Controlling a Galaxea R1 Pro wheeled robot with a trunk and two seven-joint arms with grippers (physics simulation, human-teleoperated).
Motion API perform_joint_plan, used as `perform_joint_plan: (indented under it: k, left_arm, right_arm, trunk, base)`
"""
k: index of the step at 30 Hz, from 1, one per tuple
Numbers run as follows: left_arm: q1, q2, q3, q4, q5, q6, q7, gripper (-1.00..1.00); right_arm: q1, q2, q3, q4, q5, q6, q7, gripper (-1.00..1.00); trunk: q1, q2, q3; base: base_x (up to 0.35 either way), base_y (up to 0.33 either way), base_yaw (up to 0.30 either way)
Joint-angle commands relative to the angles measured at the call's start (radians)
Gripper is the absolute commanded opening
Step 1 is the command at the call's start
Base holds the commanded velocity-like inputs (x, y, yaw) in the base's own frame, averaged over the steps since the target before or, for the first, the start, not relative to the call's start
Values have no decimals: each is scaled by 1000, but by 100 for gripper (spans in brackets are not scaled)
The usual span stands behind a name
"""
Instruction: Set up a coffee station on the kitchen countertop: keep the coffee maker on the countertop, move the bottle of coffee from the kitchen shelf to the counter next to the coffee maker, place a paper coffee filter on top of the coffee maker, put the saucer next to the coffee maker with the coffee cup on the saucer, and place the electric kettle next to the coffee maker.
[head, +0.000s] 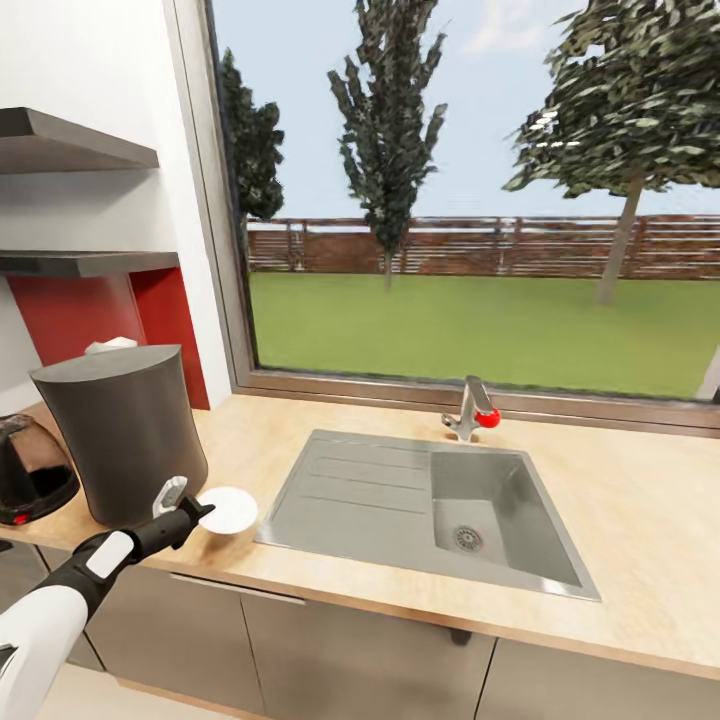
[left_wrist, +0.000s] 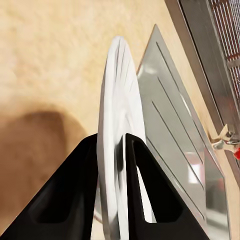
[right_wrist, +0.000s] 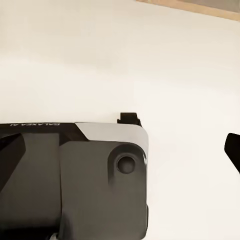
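Saucer (head: 230, 510) sits pinched in our left gripper (head: 197, 510) above the countertop (head: 640, 500), right of the coffee maker (head: 125, 430); our right gripper's jaw state we cannot tell.

Home kitchen: wooden countertop (head: 640, 500), steel sink (head: 430, 505) (garden window (head: 480, 190) behind).

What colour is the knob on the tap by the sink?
Red; the knob shows best in the head view.
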Motion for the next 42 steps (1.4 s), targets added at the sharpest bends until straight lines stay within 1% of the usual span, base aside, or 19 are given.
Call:
perform_joint_plan:
  k: [1, 12, 14, 15, 16, 21, 25, 37, 38, 42]
  left_arm:
    - [1, 0, 5, 0, 3, 7, 1, -100]
    - [5, 5, 5, 1, 4, 5, 1, -100]
    - [19, 5, 16, 0, 7, 5, 1, -100]
    - [27, 5, 39, 0, 8, 4, 2, -100]
    - [28, 3, 42, 0, 8, 4, 4, -100]
    - [29, -3, 44, 0, 8, 4, 6, -100]
    - [29, -3, 44, 0, 8, 4, 6, -100]
    - [29, -3, 44, -1, 7, 3, 7, -100]
    - [28, -3, 44, -1, 6, 3, 7, 100]
    - [28, -3, 44, -1, 5, 2, 7, 100]
  right_arm:
    - [1, 0, 8, -2, -9, 6, -5, 100]
    - [1, 0, 8, -2, -9, 6, -5, 100]
    - [1, 0, 8, -2, -9, 6, -5, 100]
    - [1, 0, 8, -2, -9, 6, -5, 100]
    - [2, 0, 8, -2, -9, 6, -5, 100]
    - [1, 0, 8, -2, -9, 6, -5, 100]
    - [2, 0, 8, -2, -9, 6, -5, 100]
    - [2, 0, 8, -2, -9, 6, -5, 100]
    - [2, 0, 8, -2, -9, 6, -5, 100]
    - [2, 0, 8, -2, -9, 6, -5, 100]
  trunk:
    - [0, -1, 0]
    - [0, -1, 0]
    - [0, -1, 0]
    - [0, -1, 0]
    - [0, -1, 0]
    - [0, -1, 0]
    - [0, -1, 0]
    - [0, -1, 0]
    - [0, -1, 0]
    - [0, -1, 0]
  base:
    - [2, 1, 0]
    - [105, 61, 0]
    - [16, 10, 0]
    - [2, 1, 0]
    - [0, 0, 0]
    - [34, 0, 0]
    - [149, 0, 0]
    - [7, 0, 0]
    - [0, 0, 0]
    - [0, 0, 0]
